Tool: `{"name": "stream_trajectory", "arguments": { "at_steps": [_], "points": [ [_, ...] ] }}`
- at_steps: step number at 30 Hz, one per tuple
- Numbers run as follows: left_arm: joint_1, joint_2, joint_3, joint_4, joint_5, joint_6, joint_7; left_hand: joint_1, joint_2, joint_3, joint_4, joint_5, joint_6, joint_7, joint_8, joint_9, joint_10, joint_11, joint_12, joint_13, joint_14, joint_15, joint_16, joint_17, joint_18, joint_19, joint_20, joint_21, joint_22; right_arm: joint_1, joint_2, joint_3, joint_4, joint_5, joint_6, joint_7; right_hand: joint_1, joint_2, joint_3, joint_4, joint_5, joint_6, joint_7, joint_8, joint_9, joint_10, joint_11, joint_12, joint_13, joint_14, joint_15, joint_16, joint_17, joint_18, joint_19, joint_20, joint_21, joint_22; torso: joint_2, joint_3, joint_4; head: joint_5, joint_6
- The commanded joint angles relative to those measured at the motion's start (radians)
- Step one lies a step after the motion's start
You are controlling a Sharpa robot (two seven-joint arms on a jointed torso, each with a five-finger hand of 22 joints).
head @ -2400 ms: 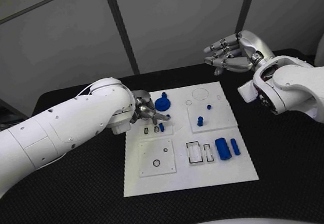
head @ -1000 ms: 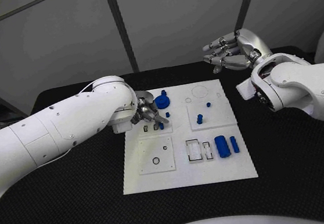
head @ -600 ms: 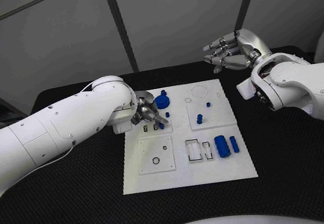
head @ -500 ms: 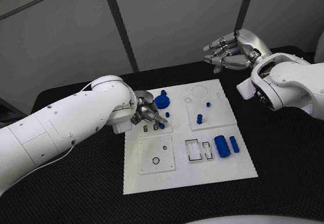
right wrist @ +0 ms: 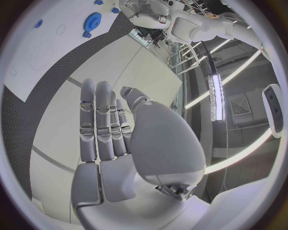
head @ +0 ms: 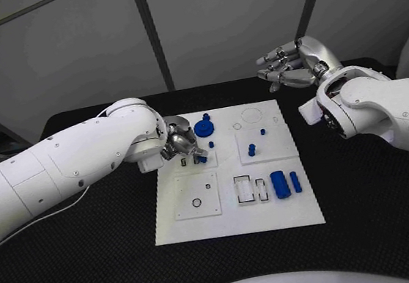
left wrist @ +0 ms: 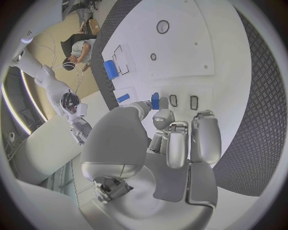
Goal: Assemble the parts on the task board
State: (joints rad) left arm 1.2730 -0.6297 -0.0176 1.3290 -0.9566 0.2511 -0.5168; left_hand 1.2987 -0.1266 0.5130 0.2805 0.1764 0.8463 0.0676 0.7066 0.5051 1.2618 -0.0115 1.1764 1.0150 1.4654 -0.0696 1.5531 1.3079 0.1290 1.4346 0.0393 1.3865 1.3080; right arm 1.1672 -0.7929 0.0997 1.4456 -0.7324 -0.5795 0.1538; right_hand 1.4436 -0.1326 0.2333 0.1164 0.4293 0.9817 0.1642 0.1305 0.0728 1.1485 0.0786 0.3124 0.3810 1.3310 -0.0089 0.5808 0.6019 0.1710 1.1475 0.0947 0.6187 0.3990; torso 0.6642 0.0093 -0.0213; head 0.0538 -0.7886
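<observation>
Left hand (head: 185, 145) — over the task board's (head: 240, 221) far-left quarter, fingers bunched downward; in the left wrist view the fingertips (left wrist: 163, 117) pinch a small blue peg (left wrist: 155, 101) held just above a row of small slots (left wrist: 184, 100).

Task board — white plate at the middle of the black table (head: 89, 273), long sides running from the near edge toward the far edge.

Blue gear (head: 205, 129) — near the board's far-left corner, just beside the left hand.

Small blue pegs (head: 252, 151) — standing in the raised panel at the board's far-right quarter.

Large blue cylinder (head: 280, 187) and slimmer blue bar (head: 296, 183) — side by side near the board's right edge, toward its near half, next to two rectangular recesses (head: 245, 190).

Right hand (head: 291, 66) — raised beyond the board's far-right corner, above the table's far edge; fingers straight, close together, holding nothing, well apart from every part.
</observation>
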Motion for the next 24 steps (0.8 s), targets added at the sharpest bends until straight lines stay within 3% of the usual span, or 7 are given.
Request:
{"name": "stream_trajectory", "arguments": {
  "at_steps": [1, 4, 14, 19, 24],
  "points": [
    [0.001, -0.022, 0.001, 0.028, 0.035, -0.094, 0.001, -0.039, -0.008, 0.196, -0.173, 0.004, -0.007, -0.004, 0.013, 0.016, 0.01, -0.001, 0.008, 0.005, 0.099, -0.002, 0.003, 0.243, -0.069, 0.004, 0.001, 0.005, 0.004, 0.002, -0.003, 0.001, -0.002, -0.005, 0.007, 0.002, -0.01, 0.004, 0.002, -0.006, 0.004, -0.007, 0.003, 0.005, 0.001, -0.005, 0.0, 0.006, -0.002, 0.005, 0.005, -0.005, -0.001, 0.011, 0.002, 0.002, -0.005, -0.002, -0.001, 0.0023, 0.0015, 0.004, 0.001],
    [0.001, -0.043, 0.001, 0.05, 0.039, -0.131, 0.004, -0.052, -0.014, 0.213, -0.186, 0.007, -0.008, -0.007, 0.019, 0.023, 0.012, -0.002, 0.009, 0.006, 0.099, -0.001, 0.002, 0.241, -0.069, 0.005, 0.0, 0.006, 0.006, 0.002, -0.005, 0.001, -0.005, -0.005, 0.006, 0.002, -0.01, 0.004, 0.002, -0.006, 0.004, -0.007, 0.003, 0.005, 0.001, -0.005, 0.0, 0.006, -0.002, 0.005, 0.005, -0.005, -0.001, 0.011, 0.002, 0.002, -0.005, -0.002, -0.001, 0.0032, 0.0047, 0.002, 0.0],
    [-0.005, -0.099, 0.0, 0.117, 0.031, -0.232, 0.007, -0.071, -0.019, 0.243, -0.208, 0.009, -0.008, -0.008, 0.028, 0.034, 0.017, -0.004, 0.01, 0.007, 0.097, -0.004, -0.002, 0.236, -0.07, 0.009, -0.001, 0.009, 0.014, 0.002, -0.011, 0.001, -0.007, -0.017, 0.014, -0.001, -0.014, 0.003, 0.002, -0.006, 0.006, -0.013, 0.004, 0.004, 0.0, -0.008, 0.002, 0.007, -0.004, 0.004, 0.007, -0.008, -0.002, 0.011, 0.002, 0.003, -0.008, -0.004, -0.002, 0.0039, 0.0047, 0.013, 0.0],
    [-0.023, -0.116, 0.0, 0.145, -0.031, -0.304, 0.009, -0.079, -0.023, 0.252, -0.217, 0.011, -0.006, -0.009, 0.032, 0.039, 0.018, -0.005, 0.009, 0.005, 0.096, -0.005, -0.004, 0.233, -0.072, 0.013, -0.002, 0.013, 0.021, 0.002, -0.013, 0.001, -0.008, -0.02, 0.014, -0.001, -0.02, 0.004, 0.001, -0.003, 0.006, -0.015, 0.005, 0.004, -0.001, -0.011, 0.003, 0.009, -0.006, 0.003, 0.008, -0.011, -0.002, 0.011, 0.001, 0.004, -0.011, -0.005, -0.004, 0.0056, 0.0118, 0.011, -0.001],
    [-0.048, -0.121, -0.001, 0.159, -0.098, -0.375, 0.008, -0.083, -0.026, 0.259, -0.222, 0.011, -0.004, -0.01, 0.034, 0.041, 0.021, -0.005, 0.01, 0.007, 0.096, -0.005, -0.005, 0.231, -0.071, 0.013, -0.003, 0.013, 0.021, 0.002, -0.015, 0.001, -0.008, -0.022, 0.015, -0.001, -0.02, 0.004, 0.001, -0.002, 0.006, -0.016, 0.005, 0.004, -0.001, -0.011, 0.003, 0.009, -0.007, 0.003, 0.008, -0.011, -0.002, 0.011, 0.001, 0.004, -0.011, -0.006, -0.004, 0.0068, 0.0096, 0.016, 0.002]
  ]
}}
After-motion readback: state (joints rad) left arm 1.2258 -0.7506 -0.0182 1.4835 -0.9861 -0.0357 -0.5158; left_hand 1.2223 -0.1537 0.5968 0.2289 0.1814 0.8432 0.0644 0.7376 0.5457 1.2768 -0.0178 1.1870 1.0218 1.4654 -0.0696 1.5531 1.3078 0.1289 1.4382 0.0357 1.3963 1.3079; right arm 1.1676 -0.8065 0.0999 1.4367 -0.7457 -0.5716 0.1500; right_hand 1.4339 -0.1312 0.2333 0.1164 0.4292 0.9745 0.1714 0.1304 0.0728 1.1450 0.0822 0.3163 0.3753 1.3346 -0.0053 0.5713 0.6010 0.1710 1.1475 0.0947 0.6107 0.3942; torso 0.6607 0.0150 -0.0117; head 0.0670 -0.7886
